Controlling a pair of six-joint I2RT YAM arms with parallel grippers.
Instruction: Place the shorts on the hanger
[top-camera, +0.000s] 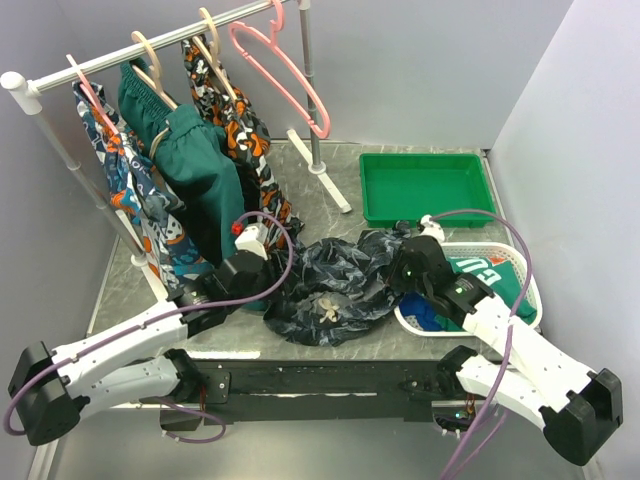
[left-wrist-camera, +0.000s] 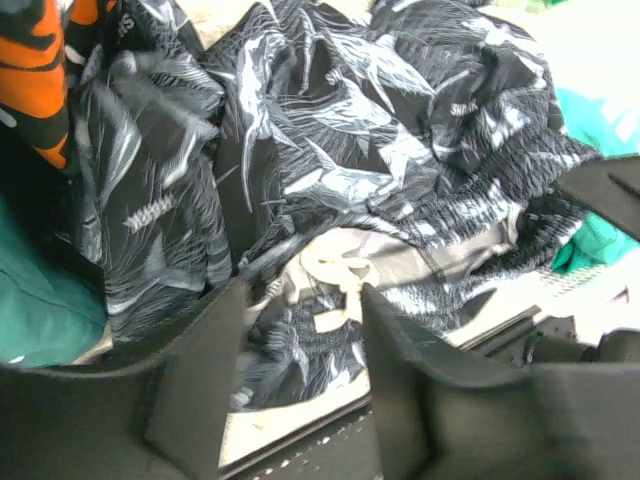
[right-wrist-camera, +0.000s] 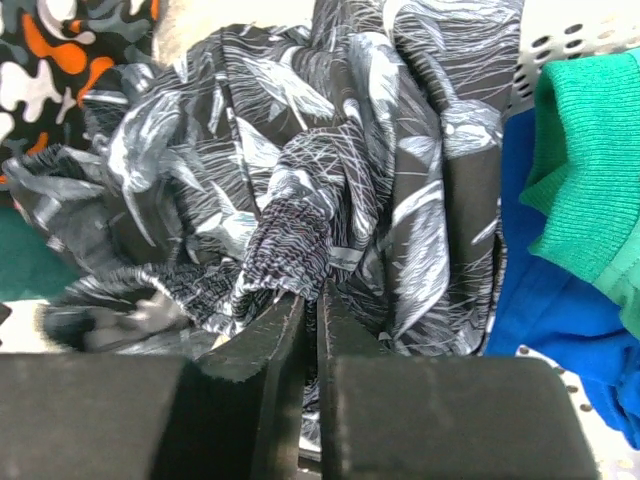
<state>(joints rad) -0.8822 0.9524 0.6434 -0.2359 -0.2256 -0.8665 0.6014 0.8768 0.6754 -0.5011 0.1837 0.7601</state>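
Up close, the left gripper (left-wrist-camera: 302, 300) stands with its fingers apart, low over the shorts (top-camera: 330, 285), and the white drawstring (left-wrist-camera: 330, 290) shows in the gap. The right gripper (right-wrist-camera: 312, 295) is closed to a thin slit and seems to pinch a fold of the elastic waistband, though the contact is partly hidden. The shorts lie crumpled on the grey marbled table (top-camera: 120, 275), reaching the white basket (top-camera: 532, 290). Behind sits a green tray (top-camera: 365, 190). Well apart, the pink hanger (top-camera: 322, 124) hangs on the rail (top-camera: 110, 57) against pale walls
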